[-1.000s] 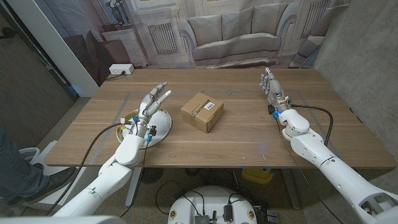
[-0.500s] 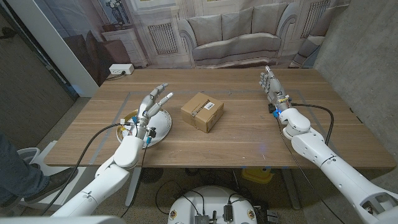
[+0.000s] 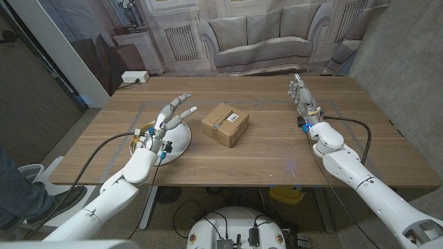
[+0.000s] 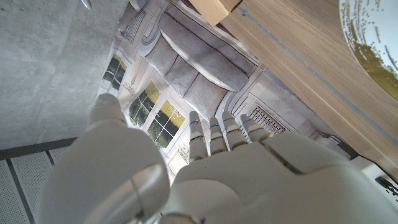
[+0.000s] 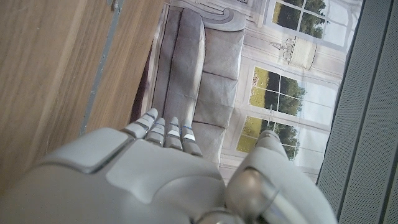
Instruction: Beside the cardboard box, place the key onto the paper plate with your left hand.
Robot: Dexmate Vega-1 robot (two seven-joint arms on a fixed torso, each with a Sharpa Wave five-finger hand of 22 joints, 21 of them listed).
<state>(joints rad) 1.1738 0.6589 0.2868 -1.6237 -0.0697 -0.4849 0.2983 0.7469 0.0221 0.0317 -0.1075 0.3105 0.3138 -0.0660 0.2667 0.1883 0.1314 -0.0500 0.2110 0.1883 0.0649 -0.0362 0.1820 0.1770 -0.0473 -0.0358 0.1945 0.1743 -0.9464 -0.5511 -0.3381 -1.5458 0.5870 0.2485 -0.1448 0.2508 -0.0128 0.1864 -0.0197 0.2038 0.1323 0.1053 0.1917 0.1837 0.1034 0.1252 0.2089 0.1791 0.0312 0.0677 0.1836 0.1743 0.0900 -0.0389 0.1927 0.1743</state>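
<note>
A long brown wooden table point(image 3: 263, 149) stands before a printed backdrop point(image 3: 228, 28) at the far side, picturing a grey sofa, pale panelled walls and radiators. A grey concrete wall point(image 3: 408, 62) rises at the right. A white power strip point(image 3: 134, 77) lies far left.

Wooden table point(image 3: 277, 149) — cardboard box point(image 3: 225, 124), paper plate point(image 3: 177, 141) (just beside).

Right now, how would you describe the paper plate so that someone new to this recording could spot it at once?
Start at the wooden table and find the cardboard box near its middle. The paper plate lies on the robot's left of that box, partly under the raised left hand. It is the only round, white thing on the table, with a yellowish pattern near its rim.
</note>
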